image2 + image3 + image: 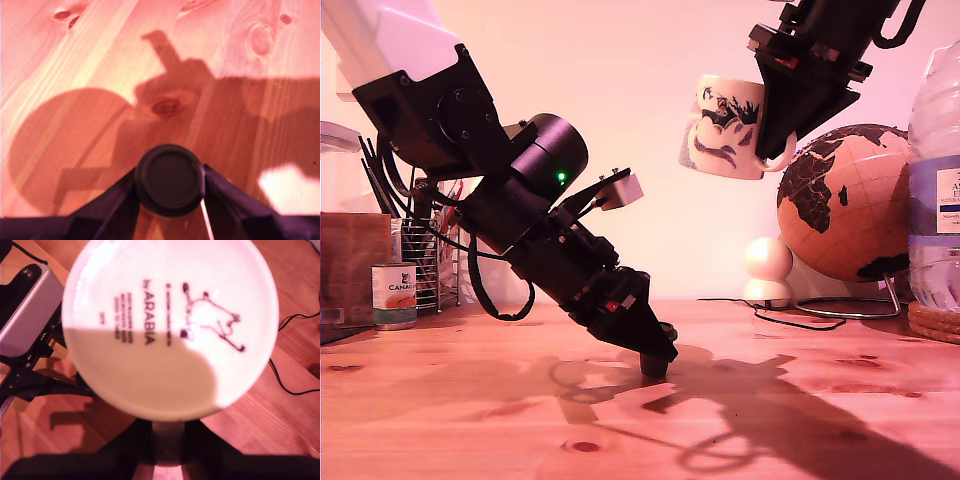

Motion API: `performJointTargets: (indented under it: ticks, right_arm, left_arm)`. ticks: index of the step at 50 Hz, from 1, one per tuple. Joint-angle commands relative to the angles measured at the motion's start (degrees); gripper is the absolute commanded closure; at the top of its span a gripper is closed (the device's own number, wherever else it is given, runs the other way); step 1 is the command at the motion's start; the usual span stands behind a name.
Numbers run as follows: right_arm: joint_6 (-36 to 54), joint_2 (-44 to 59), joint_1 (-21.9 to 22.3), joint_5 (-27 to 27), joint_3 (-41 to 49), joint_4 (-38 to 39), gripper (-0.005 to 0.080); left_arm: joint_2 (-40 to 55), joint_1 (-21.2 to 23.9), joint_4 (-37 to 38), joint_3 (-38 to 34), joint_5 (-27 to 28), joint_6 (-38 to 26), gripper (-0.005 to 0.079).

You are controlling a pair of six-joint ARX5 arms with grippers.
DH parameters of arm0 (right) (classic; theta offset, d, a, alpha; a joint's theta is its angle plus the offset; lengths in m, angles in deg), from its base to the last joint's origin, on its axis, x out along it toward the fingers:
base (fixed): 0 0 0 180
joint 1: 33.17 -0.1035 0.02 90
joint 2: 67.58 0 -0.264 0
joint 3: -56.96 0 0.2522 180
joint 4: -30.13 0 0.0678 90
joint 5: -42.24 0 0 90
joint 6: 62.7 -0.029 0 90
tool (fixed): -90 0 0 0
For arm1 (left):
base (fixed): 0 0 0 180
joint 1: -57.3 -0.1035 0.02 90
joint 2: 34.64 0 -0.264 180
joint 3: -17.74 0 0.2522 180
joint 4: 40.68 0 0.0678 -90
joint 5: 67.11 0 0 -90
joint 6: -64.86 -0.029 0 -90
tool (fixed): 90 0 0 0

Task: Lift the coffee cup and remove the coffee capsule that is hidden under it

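- Our second hand (782, 152) is clenched on the handle of the coffee cup (725, 127) and holds it high, upside down, at the top of the exterior view, so the place below is free.
- Our first hand (655, 360) is down at the counter (440, 420), closed around the coffee capsule (170, 179) to take it away.
- The capsule stands upright, its long axis vertical, flat round face to the first wrist camera.
- The cup's axis is a little tilted; its base (170, 325) faces the second wrist camera.
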Motion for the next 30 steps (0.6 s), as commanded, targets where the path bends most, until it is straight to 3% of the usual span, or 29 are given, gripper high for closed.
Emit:
performJointTargets:
  ticks: [1,30]
  right_arm:
    - [0.0,-0.4,0.4,-0.4,-1.3,1.4,0.0765]
    - [0.0,-0.4,0.4,-0.4,-1.3,1.5,0.0765]
  left_arm:
    - [0.0,0.0,0.6,0.8,0.5,-0.2,0.0674]
    - [-4.7,-5.4,3.8,1.0,3.8,3.3,0.0685]
